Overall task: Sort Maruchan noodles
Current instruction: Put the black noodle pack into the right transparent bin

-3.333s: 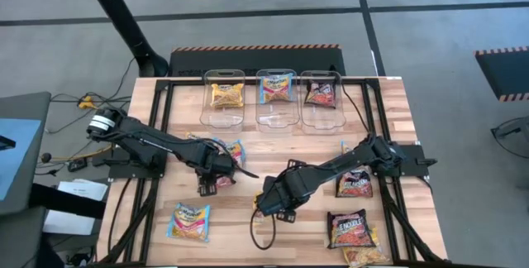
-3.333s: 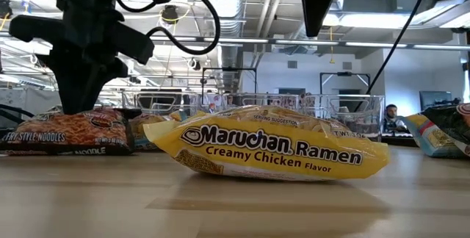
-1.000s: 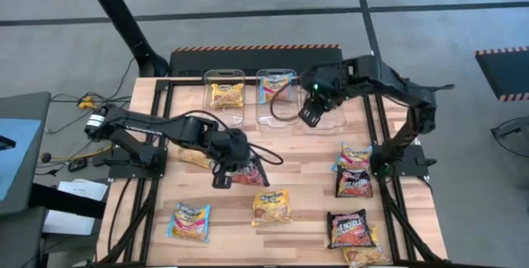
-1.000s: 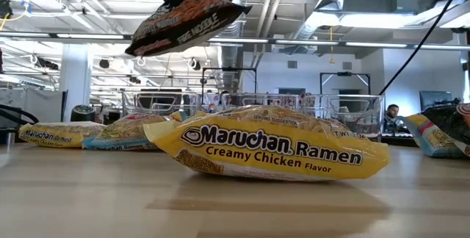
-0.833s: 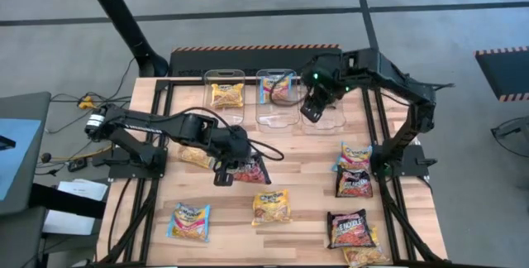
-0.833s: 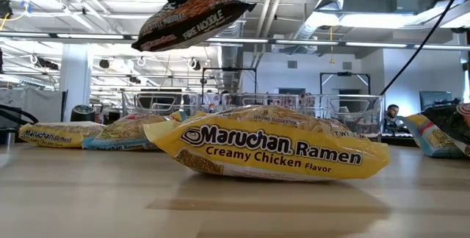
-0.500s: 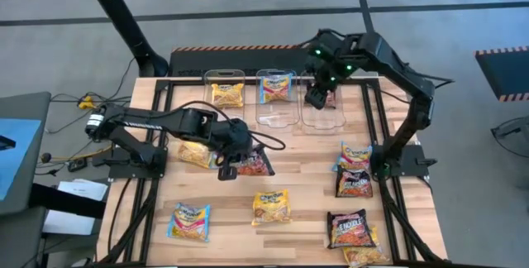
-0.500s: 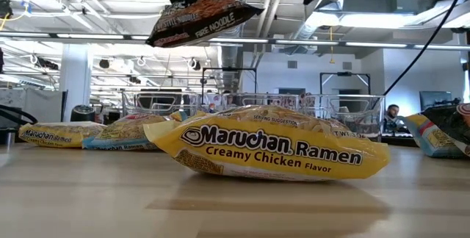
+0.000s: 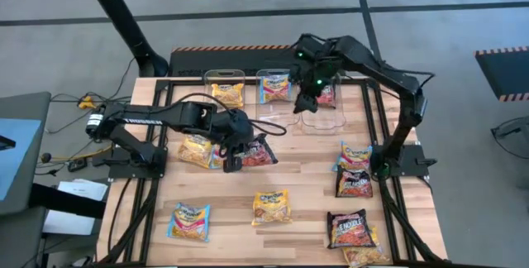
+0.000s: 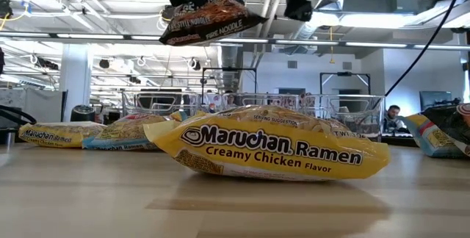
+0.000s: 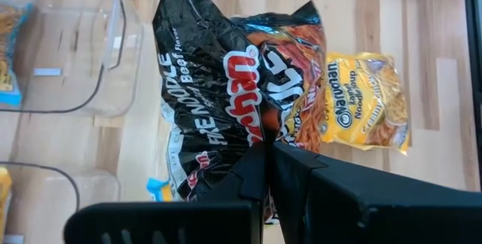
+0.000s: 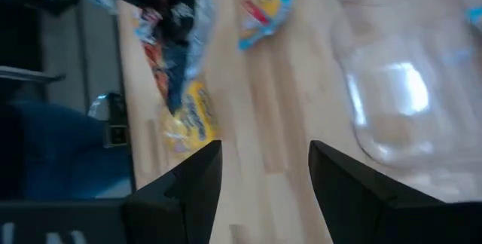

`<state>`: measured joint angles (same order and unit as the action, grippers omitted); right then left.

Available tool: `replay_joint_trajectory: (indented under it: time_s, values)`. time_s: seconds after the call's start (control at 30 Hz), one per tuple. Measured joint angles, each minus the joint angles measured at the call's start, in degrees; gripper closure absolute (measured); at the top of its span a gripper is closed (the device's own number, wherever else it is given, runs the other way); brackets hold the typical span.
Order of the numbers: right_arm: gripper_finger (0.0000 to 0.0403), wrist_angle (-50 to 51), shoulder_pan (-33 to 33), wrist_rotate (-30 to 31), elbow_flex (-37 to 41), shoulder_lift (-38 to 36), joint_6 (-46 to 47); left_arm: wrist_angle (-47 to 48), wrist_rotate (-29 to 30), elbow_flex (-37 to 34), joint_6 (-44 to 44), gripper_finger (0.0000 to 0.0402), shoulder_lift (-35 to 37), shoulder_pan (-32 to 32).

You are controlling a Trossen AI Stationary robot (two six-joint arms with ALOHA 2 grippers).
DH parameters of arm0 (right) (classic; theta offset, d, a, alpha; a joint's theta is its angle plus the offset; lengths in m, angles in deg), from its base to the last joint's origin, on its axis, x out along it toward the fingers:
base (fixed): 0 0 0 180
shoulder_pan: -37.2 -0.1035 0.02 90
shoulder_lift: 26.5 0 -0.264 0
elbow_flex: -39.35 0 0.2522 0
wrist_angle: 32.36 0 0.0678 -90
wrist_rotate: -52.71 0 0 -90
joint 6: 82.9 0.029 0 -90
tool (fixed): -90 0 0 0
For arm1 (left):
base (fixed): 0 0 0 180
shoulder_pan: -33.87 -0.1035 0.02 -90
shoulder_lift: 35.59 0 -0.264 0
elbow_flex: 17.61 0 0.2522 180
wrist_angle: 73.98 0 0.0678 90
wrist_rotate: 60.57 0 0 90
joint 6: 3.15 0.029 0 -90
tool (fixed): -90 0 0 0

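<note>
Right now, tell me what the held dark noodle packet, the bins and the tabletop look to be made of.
Dark packet in the shut left gripper: thin glossy plastic film, going by its crinkles and highlights.
Bins: clear rigid plastic, since the wood shows through their walls.
Tabletop: pale wood planks with visible grain and seams, probably sealed; the finish is hard to judge.

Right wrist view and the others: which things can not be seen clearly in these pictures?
- Right wrist view: motion blur smears the packets; flavours unreadable.
- Left wrist view: left tool covers the black packet where it grips.
- High view: right tool hides part of the right bin.
- Low view: both arms cut off at top.
</note>
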<state>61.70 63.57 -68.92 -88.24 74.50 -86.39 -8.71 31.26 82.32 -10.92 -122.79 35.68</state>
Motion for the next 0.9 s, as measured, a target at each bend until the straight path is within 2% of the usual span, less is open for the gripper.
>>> replay_joint_trajectory:
  time_s: [0.13, 0.67, 0.9]
  values:
    - [0.0179, -3.87, -0.19, -4.42, 2.73, 0.78, -0.02, -0.02, 0.46, 0.0, -0.16, 0.0401, 0.0, -0.51]
    - [0.0179, -20.55, -5.93, -4.66, 4.67, 1.48, 0.38, -1.53, 0.57, 0.0, -0.25, 0.0401, 0.0, -0.84]
    - [0.0179, -22.94, -9.13, -3.97, 4.67, 1.48, 1.93, -1.53, 0.56, 0.0, -0.24, 0.0401, 0.0, -0.84]
